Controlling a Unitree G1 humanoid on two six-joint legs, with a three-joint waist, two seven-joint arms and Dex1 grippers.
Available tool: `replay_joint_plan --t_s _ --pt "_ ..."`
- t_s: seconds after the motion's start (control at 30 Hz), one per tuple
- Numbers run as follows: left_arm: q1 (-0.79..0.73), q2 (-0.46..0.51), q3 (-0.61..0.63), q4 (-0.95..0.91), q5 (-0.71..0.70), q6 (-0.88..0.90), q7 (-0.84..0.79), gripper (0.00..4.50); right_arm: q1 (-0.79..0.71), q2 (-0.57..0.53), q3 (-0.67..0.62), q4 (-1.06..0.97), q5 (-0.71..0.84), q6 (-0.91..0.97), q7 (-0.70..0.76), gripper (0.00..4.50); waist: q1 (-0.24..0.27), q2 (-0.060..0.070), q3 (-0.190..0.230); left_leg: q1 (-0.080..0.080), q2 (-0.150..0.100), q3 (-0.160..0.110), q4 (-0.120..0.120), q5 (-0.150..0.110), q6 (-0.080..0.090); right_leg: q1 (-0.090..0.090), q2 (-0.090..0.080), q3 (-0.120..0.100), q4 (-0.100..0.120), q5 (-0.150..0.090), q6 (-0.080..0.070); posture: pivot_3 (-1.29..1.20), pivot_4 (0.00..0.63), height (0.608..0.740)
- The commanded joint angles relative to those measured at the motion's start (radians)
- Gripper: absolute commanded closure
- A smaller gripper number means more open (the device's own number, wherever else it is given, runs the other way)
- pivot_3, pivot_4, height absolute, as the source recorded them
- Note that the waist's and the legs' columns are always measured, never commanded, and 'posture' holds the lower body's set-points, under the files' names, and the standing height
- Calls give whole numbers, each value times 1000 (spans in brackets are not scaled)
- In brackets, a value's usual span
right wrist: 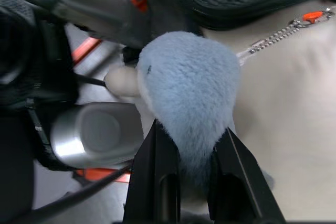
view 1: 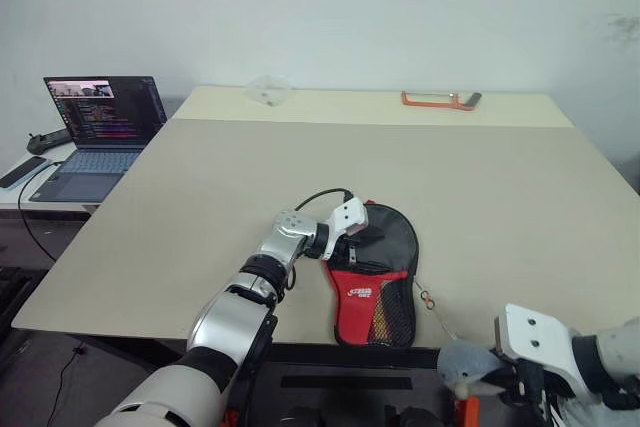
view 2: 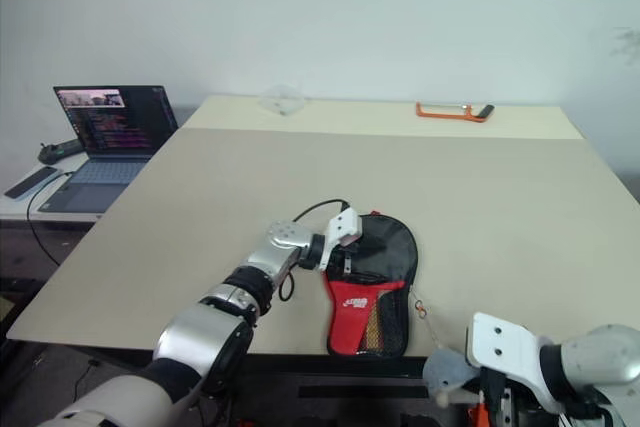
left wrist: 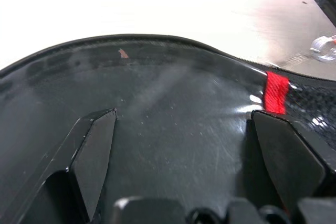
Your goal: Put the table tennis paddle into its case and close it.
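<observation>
The case (view 1: 378,282) lies flat near the table's front edge, black round top away from me, red lower part with mesh toward me. My left gripper (view 1: 366,239) is open, its fingers spread over the black top (left wrist: 173,77) beside a red tab (left wrist: 275,93). A thin zip chain (view 1: 436,311) runs from the case to a blue plush charm (right wrist: 184,77). My right gripper (right wrist: 192,129) is shut on that charm, just off the table's front edge at the right (view 1: 468,367). The table tennis paddle is hidden.
An open laptop (view 1: 100,132) stands on a side desk at the left. An orange-framed tool (view 1: 440,100) and a clear plastic piece (view 1: 268,90) lie at the far edge of the beige table (view 1: 480,177).
</observation>
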State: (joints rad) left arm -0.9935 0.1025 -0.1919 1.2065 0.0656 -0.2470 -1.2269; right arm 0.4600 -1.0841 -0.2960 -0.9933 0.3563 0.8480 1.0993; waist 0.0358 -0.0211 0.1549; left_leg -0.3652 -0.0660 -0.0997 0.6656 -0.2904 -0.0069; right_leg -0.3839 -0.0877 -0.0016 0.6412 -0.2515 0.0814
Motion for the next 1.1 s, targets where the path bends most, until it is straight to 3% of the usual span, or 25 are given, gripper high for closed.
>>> replay_joint_plan --t_s 0.03,0.17,0.37,0.5,0.6,0.83,0.97,1.03,1.1 --pt "4 -36 -35 63 57 27 32 0 150 -61 -62 -54 154 -119 -49 4292 1 0 0 0 -1 0 0 0 1 0 -1 0 0 0 1 0 150 740" --pt "-21 -75 -33 80 76 18 65 0 403 -160 -111 -54 276 -301 -186 4293 1 -5 3 0 -3 -1 0 -2 3 2 -4 0 -1 -1 2 0 150 740" --pt "-38 -106 -31 93 100 5 85 0 738 -362 -15 -54 289 -644 -451 4294 1 -5 3 1 -3 -7 -1 -2 3 10 -4 -7 -11 -2 3 0 150 740" --pt "-37 -108 -25 94 103 1 83 0 752 -505 18 -54 315 -714 -657 4295 0 -4 2 1 -4 -7 -1 -2 3 11 -4 -8 -13 -2 3 0 150 740" --pt "-24 -93 -20 88 99 -12 71 0 683 -583 -37 -54 467 -662 -701 4295 0 -4 2 0 -4 -8 -1 -2 3 11 -5 -8 -14 -2 3 0 150 740" --pt "24 -38 -3 67 81 -33 63 0 324 -585 -205 -54 859 -371 -635 2063 -9 -2 1 0 -3 -9 -1 -3 4 11 -5 -9 -14 0 0 0 150 740" --pt "49 -7 26 40 51 -32 51 0 75 -564 -203 41 1005 -298 -662 731 -16 -1 1 0 -2 -8 -2 -4 4 11 -5 -8 -15 1 -3 0 150 740" --pt "63 12 41 19 32 -32 35 0 -22 -521 -126 154 949 -300 -622 39 -17 -1 1 0 -1 -7 -2 -4 4 10 -5 -8 -15 1 -3 0 150 740" --pt "74 24 48 -7 22 -30 33 0 -115 -476 -34 263 860 -305 -551 39 -17 -3 2 0 2 -7 -2 -4 4 10 -5 -8 -16 1 -4 0 150 740"
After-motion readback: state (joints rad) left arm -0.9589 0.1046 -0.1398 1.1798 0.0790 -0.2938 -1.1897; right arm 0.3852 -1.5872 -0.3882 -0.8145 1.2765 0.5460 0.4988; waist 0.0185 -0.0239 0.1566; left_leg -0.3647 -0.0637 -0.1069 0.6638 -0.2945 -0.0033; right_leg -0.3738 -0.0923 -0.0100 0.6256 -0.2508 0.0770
